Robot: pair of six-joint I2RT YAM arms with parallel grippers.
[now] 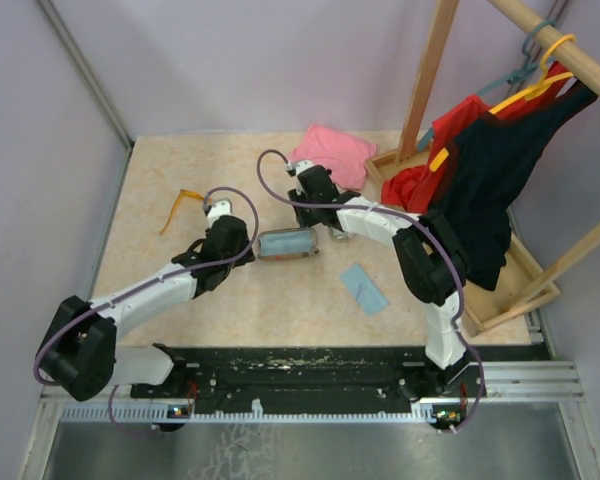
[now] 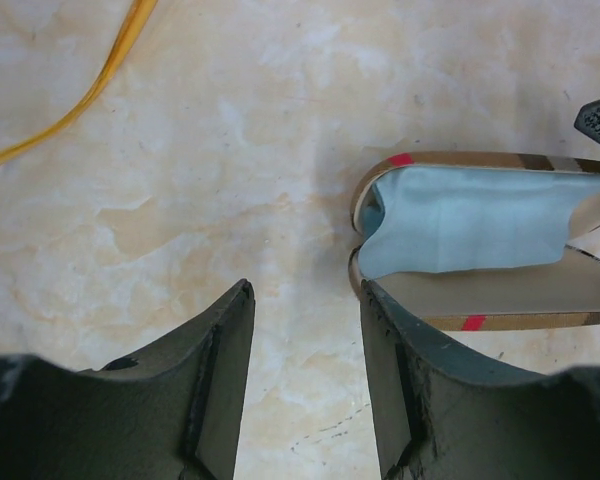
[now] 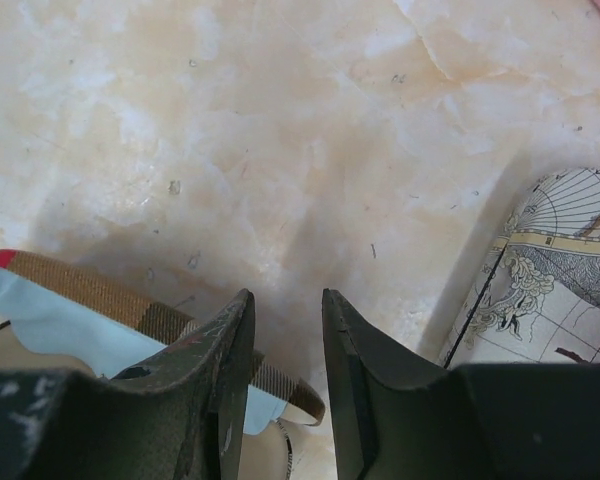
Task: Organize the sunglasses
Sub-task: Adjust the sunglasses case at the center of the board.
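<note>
Beige marbled tabletop (image 1: 280, 310), purple walls round it. Orange-amber sunglasses (image 2: 123, 38) lay far left, near the left gripper (image 2: 305, 300), not touched. Its fingers stood apart, nothing btwn them. Open plaid case (image 2: 500, 290) w/ blue cloth (image 2: 470, 220) inside sat btwn the arms. Right gripper (image 3: 285, 300): fingers parted too, gap narrower, nothing in it; map-print case (image 3: 560, 270) just beside.

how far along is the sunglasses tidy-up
Early. Done: the plaid case lies open with a blue cloth inside. In hand: nothing; the left gripper and right gripper are open and empty by the case. Left: the orange sunglasses lie loose, not cased; no red pair is in view.
</note>
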